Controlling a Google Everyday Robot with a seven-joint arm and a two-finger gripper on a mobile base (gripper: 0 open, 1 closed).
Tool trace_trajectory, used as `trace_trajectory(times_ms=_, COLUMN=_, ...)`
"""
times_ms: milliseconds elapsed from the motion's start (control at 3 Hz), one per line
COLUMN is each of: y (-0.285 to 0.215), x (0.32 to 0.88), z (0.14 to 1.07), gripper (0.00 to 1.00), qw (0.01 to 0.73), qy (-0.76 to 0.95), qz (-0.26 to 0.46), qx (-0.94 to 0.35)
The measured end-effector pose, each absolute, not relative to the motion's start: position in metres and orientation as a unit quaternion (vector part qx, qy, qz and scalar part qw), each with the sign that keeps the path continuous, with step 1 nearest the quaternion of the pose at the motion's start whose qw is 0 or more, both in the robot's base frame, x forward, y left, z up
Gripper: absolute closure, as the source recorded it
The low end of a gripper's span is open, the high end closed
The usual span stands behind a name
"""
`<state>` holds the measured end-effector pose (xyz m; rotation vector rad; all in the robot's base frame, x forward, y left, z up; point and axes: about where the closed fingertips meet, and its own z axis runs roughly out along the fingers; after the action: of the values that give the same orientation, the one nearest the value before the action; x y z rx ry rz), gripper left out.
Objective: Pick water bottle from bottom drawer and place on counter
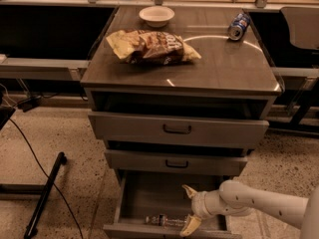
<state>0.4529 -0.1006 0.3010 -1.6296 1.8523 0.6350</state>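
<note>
Bottom drawer (149,193) stands pulled open as I watch from the remote station. My end effector (190,208) is inside it, toward the drawer's right side. Its two fingers are spread wide with nothing held between them, one tip aimed at the drawer's back and the other at its front wall.

The water bottle (164,220) lies on its side on the drawer floor, along the front wall. Its right end is just beside the nearer fingertip (whether the two touch, I cannot tell). The pale arm (259,205) enters the drawer from its right.

Directly above the bottom drawer sit the middle drawer (174,162) and the top drawer (177,129), each with a dark handle and a dark gap over its front.

Higher again is the glossy surface (224,63). A crumpled chip bag (152,46) rests on it over the drawer's left half, with a white bowl (156,15) farther back. A blue can (238,26) lies tipped over, back beyond the drawer's right side.
</note>
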Motion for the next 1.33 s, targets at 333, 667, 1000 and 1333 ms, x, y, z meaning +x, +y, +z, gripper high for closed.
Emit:
trace_trajectory(times_ms=333, y=-0.095, x=0.469, z=0.297, gripper=0.0, qw=0.332, qy=0.68, qz=0.223, qx=-0.614)
trace_trajectory(times_ms=667, y=-0.092, x=0.484, z=0.286, gripper=0.0, qw=0.354, qy=0.673, qz=0.212, qx=-0.614)
trace_trajectory(times_ms=1000, y=-0.094, x=0.5, z=0.266, gripper=0.0, qw=0.35, qy=0.681, qz=0.208, qx=-0.608)
trace_trajectory(times_ms=1333, y=-0.093, x=0.511, z=0.247, gripper=0.06, qw=0.337, qy=0.69, qz=0.206, qx=-0.607)
